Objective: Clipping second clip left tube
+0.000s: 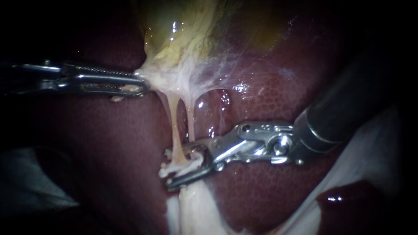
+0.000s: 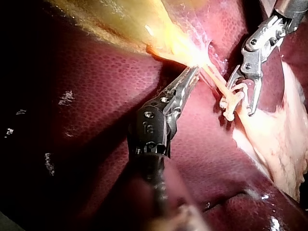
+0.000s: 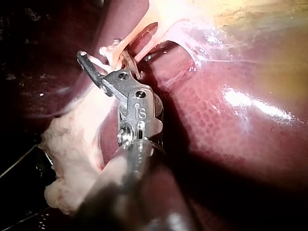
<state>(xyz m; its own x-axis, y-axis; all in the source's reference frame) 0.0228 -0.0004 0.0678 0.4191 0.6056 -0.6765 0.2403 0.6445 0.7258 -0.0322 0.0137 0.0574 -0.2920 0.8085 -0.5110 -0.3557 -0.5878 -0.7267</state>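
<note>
- Right instrument (image 1: 170,169) jaws stood apart, straddling the left tube (image 1: 175,126).
- Left instrument (image 1: 140,83) jaws clamped the gallbladder (image 1: 191,30) at its lower edge.
- Bare liver (image 1: 261,191) lay behind both.

The left instrument (image 1: 140,86) reaches in from the left and lies nearly level. Its claw is long, narrow and toothed. The two jaws are pressed together along their length and pinch a fold of pale tissue (image 1: 152,77) at their very tip. The right instrument (image 1: 167,169) comes down from the upper right on a thick dark shaft, then bends at a bright metal wrist so that its claw points leftward. These jaws stand apart in a V, one above the other, and the left tube (image 1: 176,130) passes through the gap between them. In the left wrist view the two claws are near each other but do not touch.
</note>
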